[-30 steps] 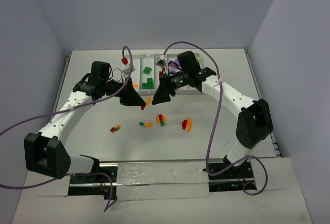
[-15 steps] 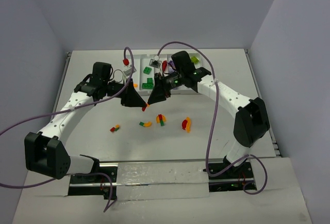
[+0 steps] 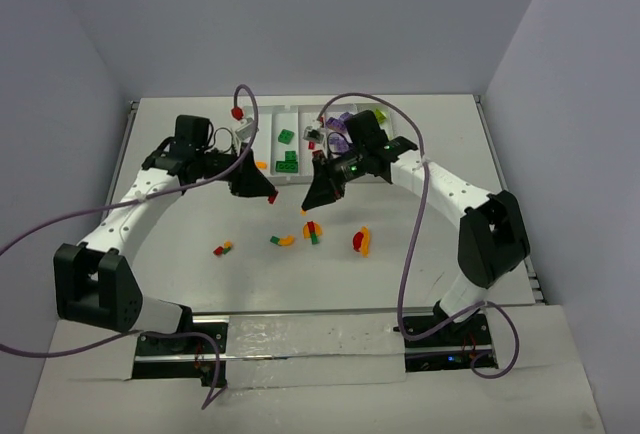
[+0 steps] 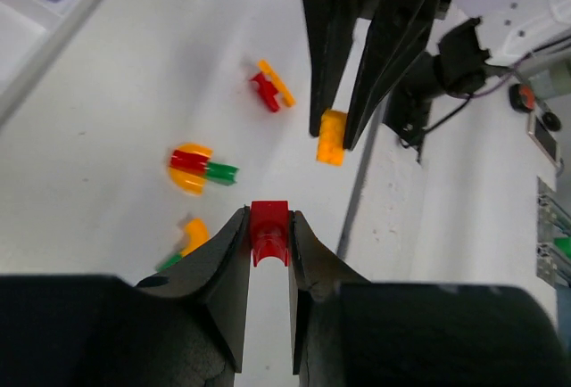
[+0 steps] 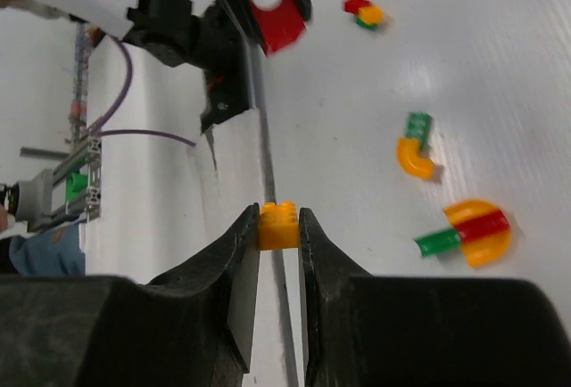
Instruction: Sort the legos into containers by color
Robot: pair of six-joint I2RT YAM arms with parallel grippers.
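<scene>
— Two arms, seen from above: how do yours sit?
— Both bend inward over the table (image 3: 250, 279), tips angled down just in front of the tray (image 3: 298, 119). Your left gripper (image 3: 270, 196) and right gripper (image 3: 306, 206) stand apart; half a second ago the tips nearly met. Four loose clumps (image 3: 313, 231) lie nearer you.
— Left wrist?
— Fingers nearly closed, pinching one red brick (image 4: 268, 226).
— Right wrist?
— Clamped on one orange brick (image 5: 278, 225), above the table.

The black left claw (image 4: 268, 218) grips a red brick (image 4: 268, 235), the black right claw (image 5: 277, 216) an orange brick (image 5: 278, 226). The surface (image 3: 250, 284) is white.
</scene>
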